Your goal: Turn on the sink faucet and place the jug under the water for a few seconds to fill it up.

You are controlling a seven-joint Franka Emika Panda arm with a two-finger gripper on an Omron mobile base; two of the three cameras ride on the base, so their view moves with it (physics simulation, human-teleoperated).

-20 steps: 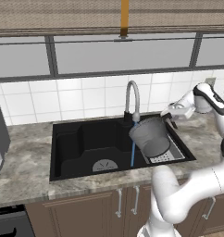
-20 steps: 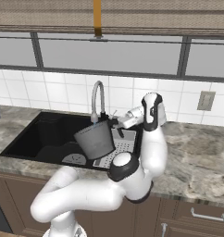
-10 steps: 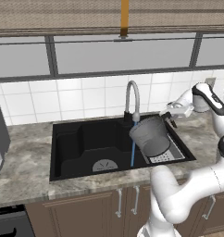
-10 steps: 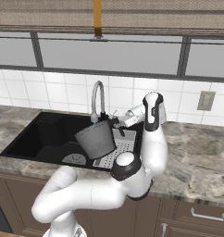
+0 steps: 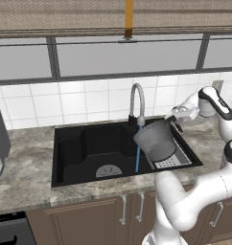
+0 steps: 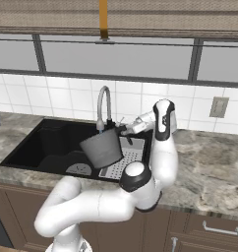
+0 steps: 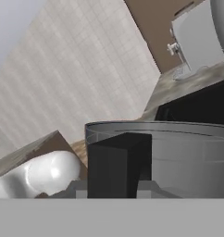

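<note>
The jug [image 5: 156,140] hangs tilted over the sink [image 5: 84,148], rim toward the faucet [image 5: 136,103], jaws clenched on its black handle [image 7: 114,164]; water [image 5: 137,155] runs just beside it.

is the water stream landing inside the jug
No, the water falls just left of the tilted jug into the sink.

The dark grey tapered jug with a black handle [image 5: 156,139] hangs tilted under the slim grey gooseneck faucet [image 5: 136,103], over the black rectangular sink [image 5: 89,148]; a thin blue water stream [image 5: 137,158] falls beside it.

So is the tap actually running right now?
On. A thin blue stream of water drops from the faucet spout into the sink, beside the held jug.
</note>
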